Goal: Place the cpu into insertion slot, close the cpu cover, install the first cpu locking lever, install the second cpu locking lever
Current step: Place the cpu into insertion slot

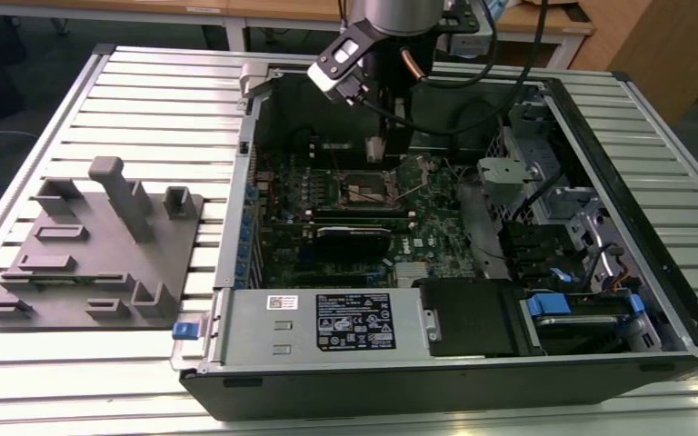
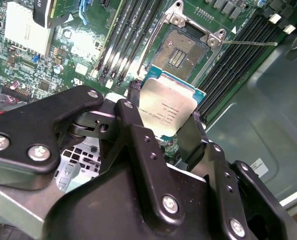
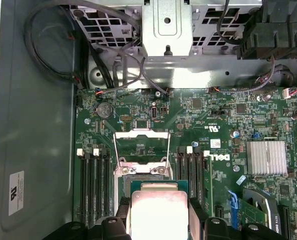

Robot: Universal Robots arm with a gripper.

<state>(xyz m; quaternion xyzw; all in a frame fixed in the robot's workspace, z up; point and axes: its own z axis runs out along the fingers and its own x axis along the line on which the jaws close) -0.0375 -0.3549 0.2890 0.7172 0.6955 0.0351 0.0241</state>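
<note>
Stage one of four, in progress. The gripper (image 2: 163, 121) has its two black fingers clenched on opposite edges of the cpu (image 2: 171, 107), which hangs tilted, metal top toward the second wrist camera, just above the motherboard (image 3: 213, 120) and apart from it.

The insertion slot (image 2: 181, 47) lies bare, its contact field exposed. The cpu is beside it rather than squarely over it, so placement appears not yet done. The cpu cover (image 3: 141, 142) stands swung up at the slot's far rim, its window open. One locking lever (image 2: 248, 43) juts free past the slot's corner. By this showing, seating the chip, closing the cover and both lever steps all remain.

The computer case (image 1: 446, 381) lies on its side, open, over the half of a slatted metal table (image 1: 155, 100) toward the exterior view's right. A grey fixture plate (image 1: 83, 272) with upright pegs sits near the table's edge at the exterior view's left. Beyond the table's far edge are wooden desks (image 1: 288, 11) and a dark floor (image 1: 34, 54) — a workshop-like room.
</note>
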